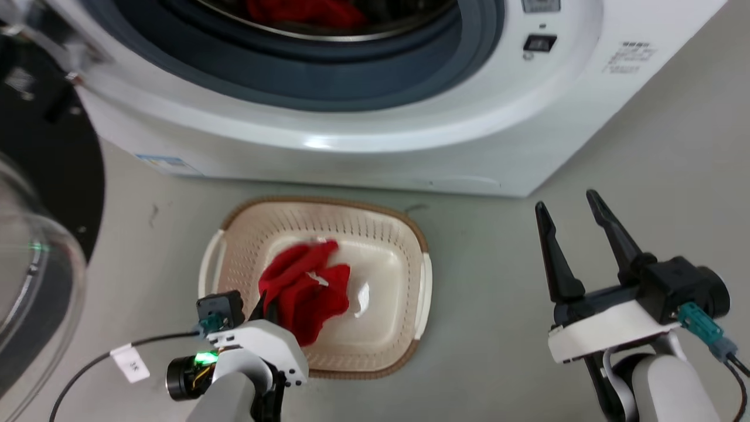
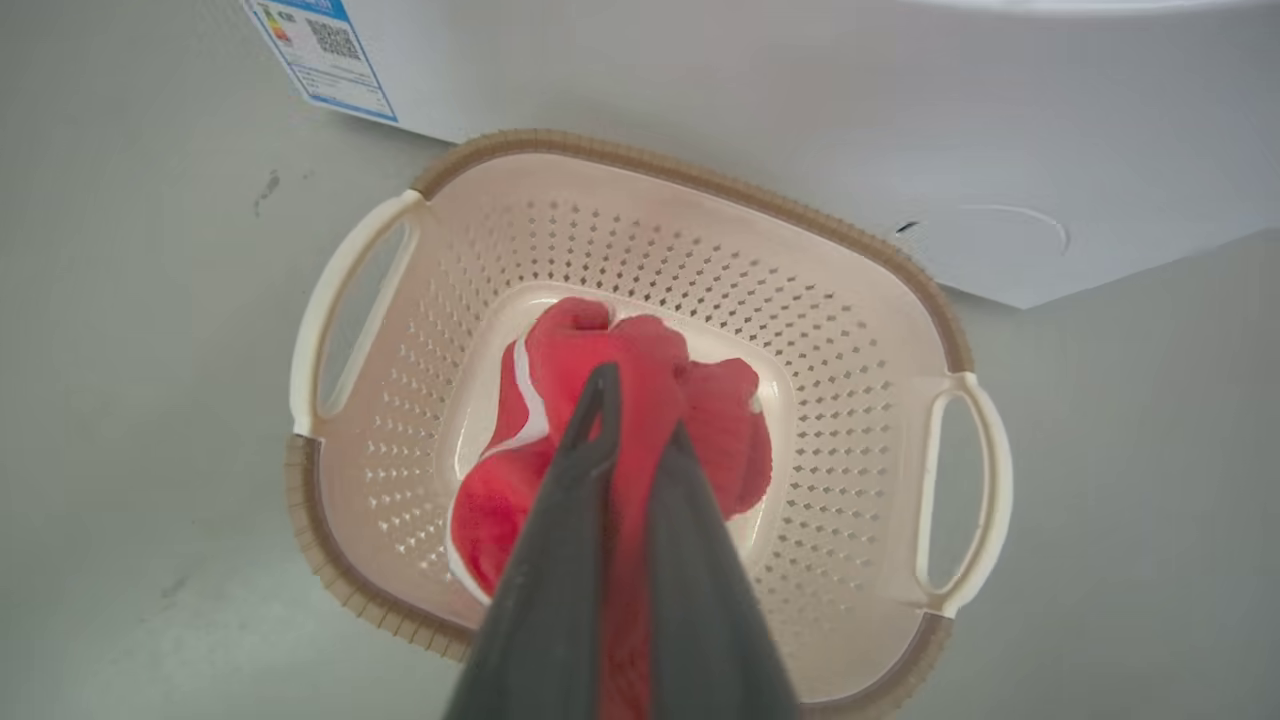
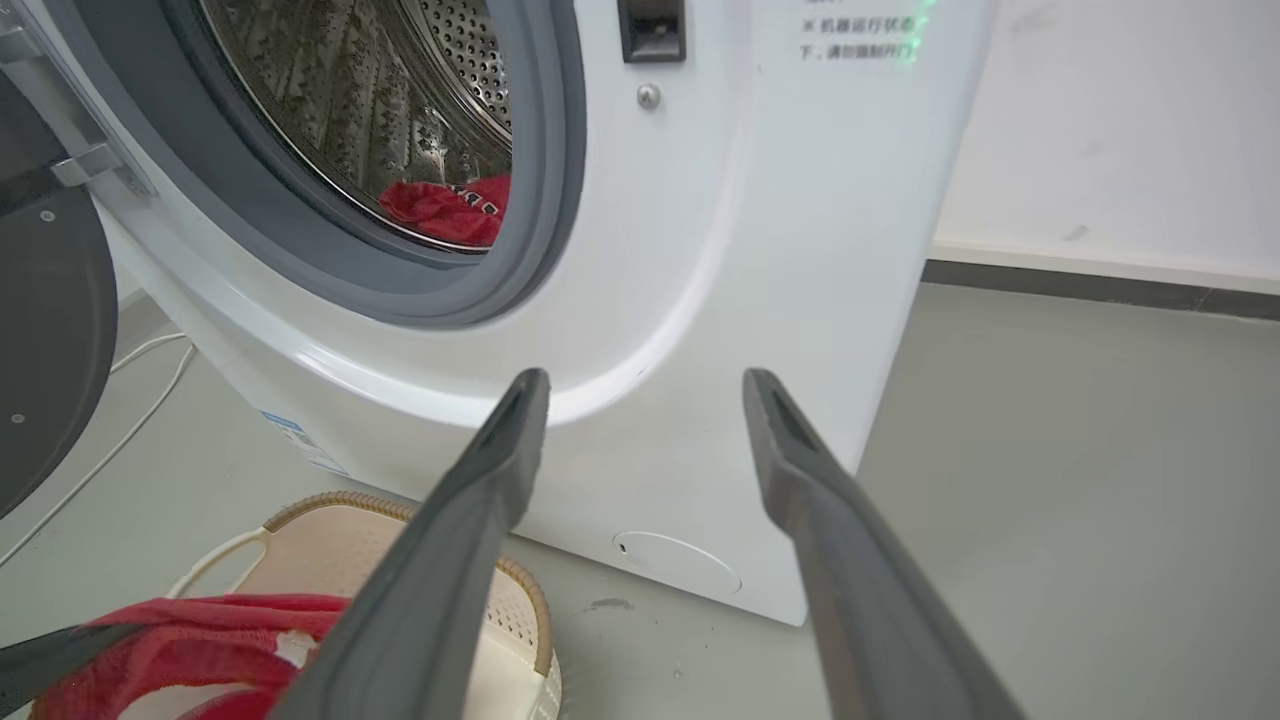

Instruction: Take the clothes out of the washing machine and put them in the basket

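Red garment [image 2: 650, 345] clenched in my left gripper [image 2: 640, 402] over cream perforated basket [image 2: 700, 180].
Right gripper [image 1: 565, 199] spread; blue-edged label [image 2: 322, 50] on white washing machine [image 1: 410, 152] illegible.

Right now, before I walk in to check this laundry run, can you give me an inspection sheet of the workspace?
Surface: smooth grey floor.
Job's things: washing machine open, red clothes inside; basket in front of it, with a red garment in it.
Clutter: nothing seen.
Pincers: left pincer shut on the red garment over the basket; right pincer open, empty, right of the basket.
Cables: black cable with white tag at left arm; white cord on floor by the machine.
Surroundings: door swung open at left; white wall beyond.
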You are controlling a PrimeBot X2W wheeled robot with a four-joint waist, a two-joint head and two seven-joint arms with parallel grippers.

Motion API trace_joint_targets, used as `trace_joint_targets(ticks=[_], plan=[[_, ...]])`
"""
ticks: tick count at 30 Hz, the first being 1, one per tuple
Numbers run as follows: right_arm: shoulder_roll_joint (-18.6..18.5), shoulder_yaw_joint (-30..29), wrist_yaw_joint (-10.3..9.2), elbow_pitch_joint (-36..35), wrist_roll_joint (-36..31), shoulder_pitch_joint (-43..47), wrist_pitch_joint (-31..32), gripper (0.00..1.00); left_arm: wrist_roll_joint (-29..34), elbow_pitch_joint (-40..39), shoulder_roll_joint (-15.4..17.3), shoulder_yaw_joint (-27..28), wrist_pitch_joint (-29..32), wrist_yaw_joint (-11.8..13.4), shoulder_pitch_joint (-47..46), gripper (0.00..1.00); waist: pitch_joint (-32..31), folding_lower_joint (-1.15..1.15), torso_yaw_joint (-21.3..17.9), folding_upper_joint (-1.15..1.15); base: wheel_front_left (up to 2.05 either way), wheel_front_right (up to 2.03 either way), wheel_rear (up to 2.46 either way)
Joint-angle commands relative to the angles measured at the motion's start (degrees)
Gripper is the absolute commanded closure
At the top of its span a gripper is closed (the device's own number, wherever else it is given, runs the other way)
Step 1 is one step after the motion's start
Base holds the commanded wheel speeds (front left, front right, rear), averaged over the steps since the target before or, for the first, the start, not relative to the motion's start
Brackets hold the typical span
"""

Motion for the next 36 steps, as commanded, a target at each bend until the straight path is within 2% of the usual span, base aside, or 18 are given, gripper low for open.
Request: trace_joint_targets(ticks=[1,8,12,15,16,17,18,19,23,29,36], plan=[[0.05,0.29,-0.02,0.22,-0.17,-1.83,-0.66,0.00,-0.89,3.78,-0.03,-0.84,-0.14,-0.36,-3.28,1.00,6.26,-0.01,-2.81,0.00,0.00,0.00,0.00],[0.05,0.88,-0.02,1.58,0.65,-5.14,-2.28,0.00,-3.60,17.32,-0.01,-1.75,0.92,-0.45,-11.38,1.00,12.54,-0.01,-5.47,0.00,0.00,0.00,0.00],[0.06,1.19,-0.02,2.18,0.82,-6.21,-2.93,0.00,-3.92,20.81,0.04,-1.88,1.73,-1.15,-13.44,1.00,14.35,-0.01,-6.18,0.00,0.00,0.00,0.00],[0.06,1.18,-0.03,2.93,1.06,-6.97,-3.49,0.00,-4.12,22.45,0.25,-2.29,2.47,-2.83,-14.62,1.00,15.52,-0.01,-6.58,0.00,0.00,0.00,0.00],[0.05,1.13,-0.02,3.19,1.08,-7.19,-3.66,0.00,-4.54,22.85,0.32,-2.03,2.50,-3.07,-14.81,0.84,15.66,-0.01,-6.60,0.00,0.00,0.00,0.00],[0.06,1.08,-0.02,3.45,1.12,-7.30,-3.79,0.00,-4.80,23.16,0.33,-1.78,2.44,-3.27,-14.98,0.57,15.68,-0.01,-6.60,0.00,0.00,0.00,0.00],[0.06,1.07,-0.03,3.76,1.16,-7.35,-3.93,0.00,-4.76,23.43,0.32,-1.86,2.68,-3.45,-15.08,0.05,15.59,-0.01,-6.61,0.00,0.00,0.00,0.00],[0.06,0.97,-0.03,4.19,1.13,-7.43,-4.07,0.00,-4.80,23.68,0.33,-1.99,2.68,-3.70,-15.10,0.00,15.33,-0.01,-6.53,0.00,0.00,0.00,0.00],[0.06,0.54,-0.03,5.64,0.64,-7.66,-4.56,0.00,-4.58,24.11,0.39,-2.36,1.39,-3.83,-14.36,0.00,12.41,-0.01,-5.95,0.00,0.00,0.00,0.00],[0.05,0.06,-0.03,7.50,0.59,-4.98,-5.04,0.00,-3.53,21.70,0.48,-2.67,-0.15,-4.28,-11.15,0.00,4.03,-0.01,-5.11,0.00,0.00,0.00,0.00],[0.06,-1.42,-0.03,8.51,1.08,-1.46,-4.70,0.00,1.22,7.21,1.24,-1.21,-0.12,-3.13,-2.04,0.00,-5.61,-0.01,-4.29,0.00,0.00,0.00,0.00]])
